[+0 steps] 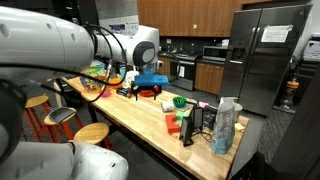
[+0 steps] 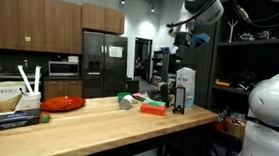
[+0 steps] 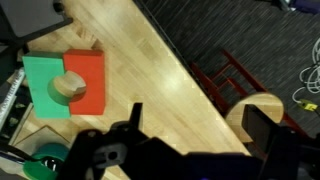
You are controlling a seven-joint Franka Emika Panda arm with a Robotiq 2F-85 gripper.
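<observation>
My gripper [image 3: 200, 125] is open and empty, held well above the wooden counter [image 3: 130, 60] near its edge. It shows in both exterior views [image 1: 147, 88] [image 2: 193, 34], raised over the counter. In the wrist view a red block [image 3: 92, 88] lies beside a green block [image 3: 40, 85], with a round hole between them, off to the left of the fingers. The blocks also show in an exterior view [image 2: 153, 108]. A green round object [image 3: 45, 160] sits at the lower left.
A wooden stool [image 3: 255, 110] stands below the counter edge, with more stools [image 1: 60, 118] alongside. A black rack [image 1: 200, 122] and a printed bag [image 1: 227, 125] stand at the counter's end. A red bowl [image 2: 64, 103] and a Chemex box [image 2: 7, 100] sit further along.
</observation>
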